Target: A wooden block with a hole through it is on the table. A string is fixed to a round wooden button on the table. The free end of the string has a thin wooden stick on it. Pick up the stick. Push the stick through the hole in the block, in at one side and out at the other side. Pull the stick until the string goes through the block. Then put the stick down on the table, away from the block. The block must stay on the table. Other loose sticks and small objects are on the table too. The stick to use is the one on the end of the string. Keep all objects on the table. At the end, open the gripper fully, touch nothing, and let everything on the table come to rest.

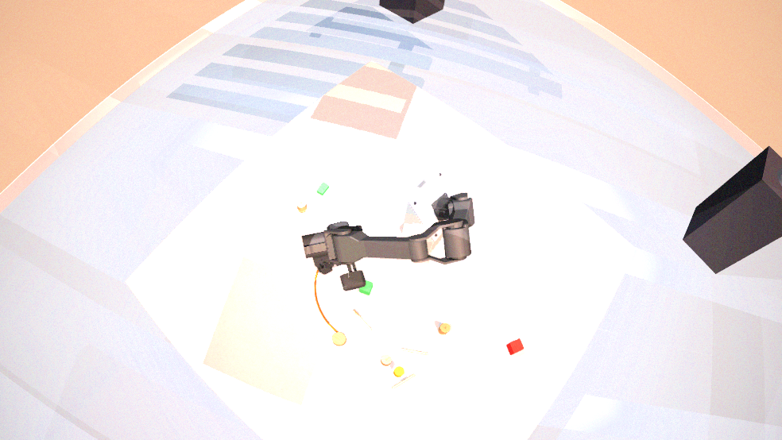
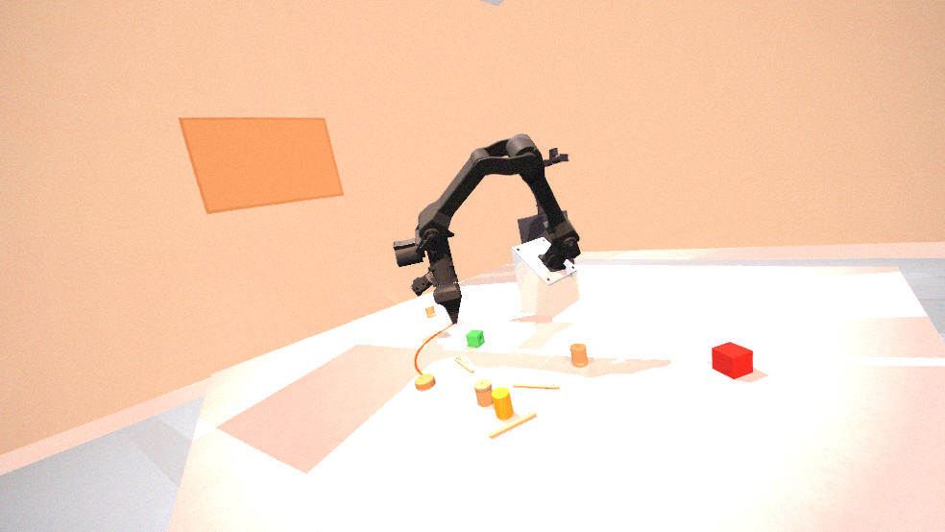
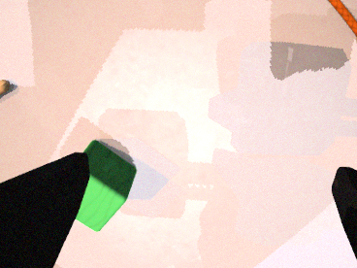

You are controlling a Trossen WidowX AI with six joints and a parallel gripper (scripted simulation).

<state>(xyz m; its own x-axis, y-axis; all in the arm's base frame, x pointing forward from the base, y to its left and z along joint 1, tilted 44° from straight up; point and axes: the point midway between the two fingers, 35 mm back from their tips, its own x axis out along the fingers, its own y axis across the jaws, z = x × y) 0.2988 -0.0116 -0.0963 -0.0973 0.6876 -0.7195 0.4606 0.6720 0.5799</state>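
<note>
Overhead, pale patchy light across the white table (image 1: 492, 306) (image 2: 594, 462), peach walls (image 2: 661, 132) beyond.

Matt black claw (image 2: 454, 322) (image 3: 213, 173), smooth pale wooden sticks (image 2: 512, 424) (image 1: 414, 350), woven-looking orange string (image 1: 316, 300) (image 2: 416, 355) (image 3: 345, 17).

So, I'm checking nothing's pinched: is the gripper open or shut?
Open: in the wrist view its fingers stand wide apart, with no object gripped between them.

Green block (image 1: 365, 287) (image 2: 474, 339) (image 3: 108, 186) beside end effector (image 1: 323, 268) (image 2: 454, 322) (image 3: 213, 180)
</note>
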